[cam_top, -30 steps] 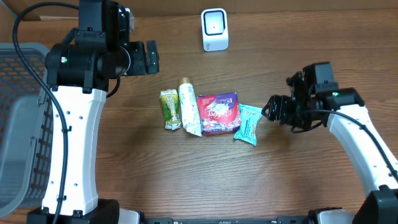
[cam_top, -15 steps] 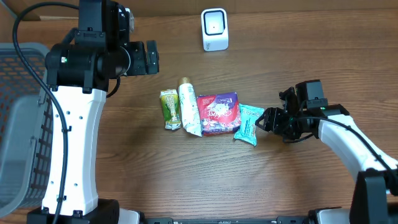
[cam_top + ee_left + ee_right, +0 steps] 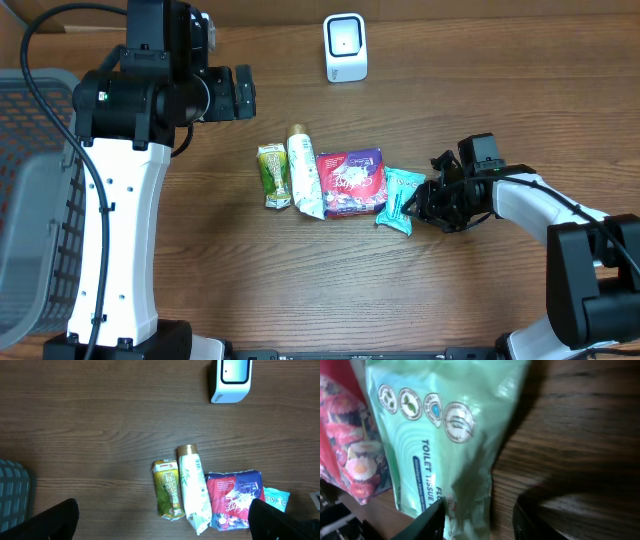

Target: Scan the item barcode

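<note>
My right gripper [image 3: 416, 206] sits low at the right end of the teal plastic toilet-tissue packet [image 3: 400, 197], which lies flat on the brown wooden table [image 3: 300, 290]. The fingers stand apart, straddling the packet's edge without pinching it.

Left arm [image 3: 115, 220]: white shell, black joints, black cable looping alongside, small dark screw dots. Right arm [image 3: 540, 205]: same.
</note>
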### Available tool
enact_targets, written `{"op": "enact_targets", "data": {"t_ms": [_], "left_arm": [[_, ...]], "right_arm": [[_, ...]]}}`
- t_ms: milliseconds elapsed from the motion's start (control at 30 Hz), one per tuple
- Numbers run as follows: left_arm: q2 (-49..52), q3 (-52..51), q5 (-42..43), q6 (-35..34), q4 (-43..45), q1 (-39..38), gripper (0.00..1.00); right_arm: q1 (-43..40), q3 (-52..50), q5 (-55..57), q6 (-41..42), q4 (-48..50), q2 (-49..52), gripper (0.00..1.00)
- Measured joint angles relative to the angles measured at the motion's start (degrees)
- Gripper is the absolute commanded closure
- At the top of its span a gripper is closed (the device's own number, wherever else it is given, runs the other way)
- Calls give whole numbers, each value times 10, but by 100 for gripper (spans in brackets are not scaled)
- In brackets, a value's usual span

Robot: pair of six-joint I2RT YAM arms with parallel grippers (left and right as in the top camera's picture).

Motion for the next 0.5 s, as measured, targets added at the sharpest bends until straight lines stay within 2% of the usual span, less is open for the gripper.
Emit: {"op": "enact_targets", "data": {"t_ms": [67,167,200,500], "left_arm": [[0,0,0,0,0,0,1],[0,0,-1,0,0,0,0],[0,0,-1,0,0,0,0],[0,0,-1,0,0,0,0]], "right_arm": [[1,0,-2,0,1,0,70],[1,0,-8,0,5,0,92],[1,0,-10,0,6,0,96],[-13,24,-23,-1,-34,0,96]]}}
